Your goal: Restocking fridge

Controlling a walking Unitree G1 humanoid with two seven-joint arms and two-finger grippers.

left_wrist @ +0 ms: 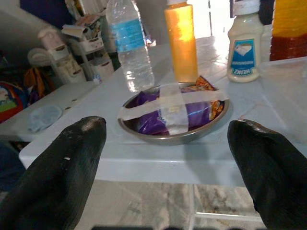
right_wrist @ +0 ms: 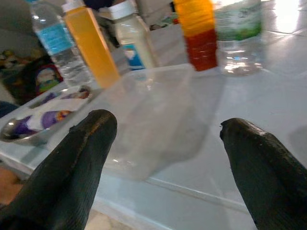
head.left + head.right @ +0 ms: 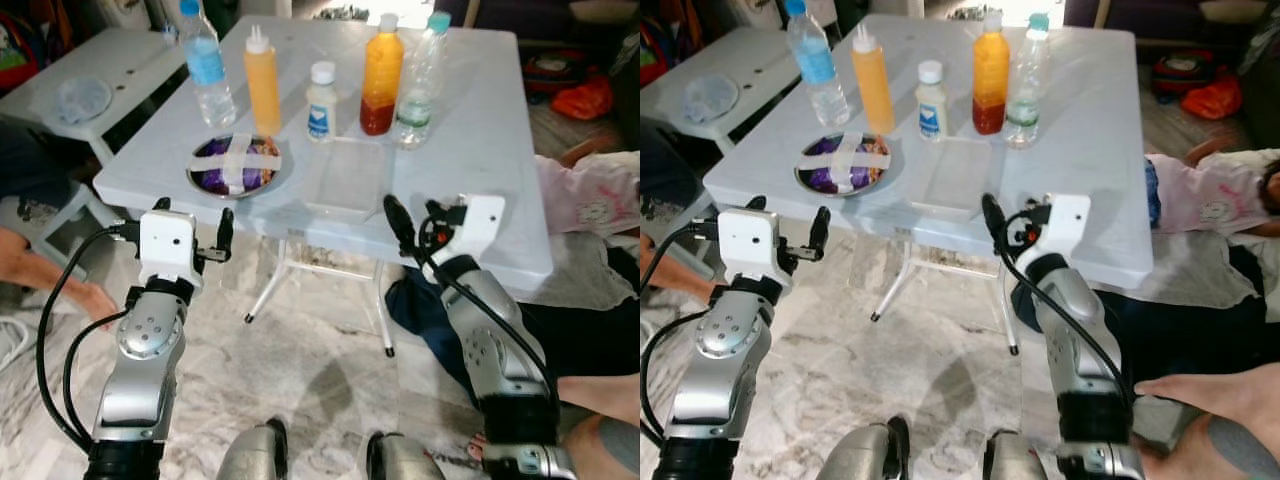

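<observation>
Fingers wide apart on both grippers, nothing between them: left gripper and right gripper are both raised just short of the near edge of the white table, off the tabletop. Left gripper faces a metal bowl near the table's front left corner; bowl holds a purple packet strapped down by crossed strips of white tape. Right gripper faces a clear plastic tray, empty, lying flat just right of the bowl and close to the front edge. Behind these, a row of bottles stands upright across the table's middle, from the robot's left to right: water bottle with blue label and cap, orange squeeze bottle with white nozzle, small white sauce bottle with blue label, juice bottle, orange above and red below, clear bottle with green cap. The last two stand almost touching. Marbled floor under the table, with folding legs visible. A second white table to the far left, a clear lid or dish on it. A person in a pink top lies on the floor to the right; a bare foot near the right arm.
</observation>
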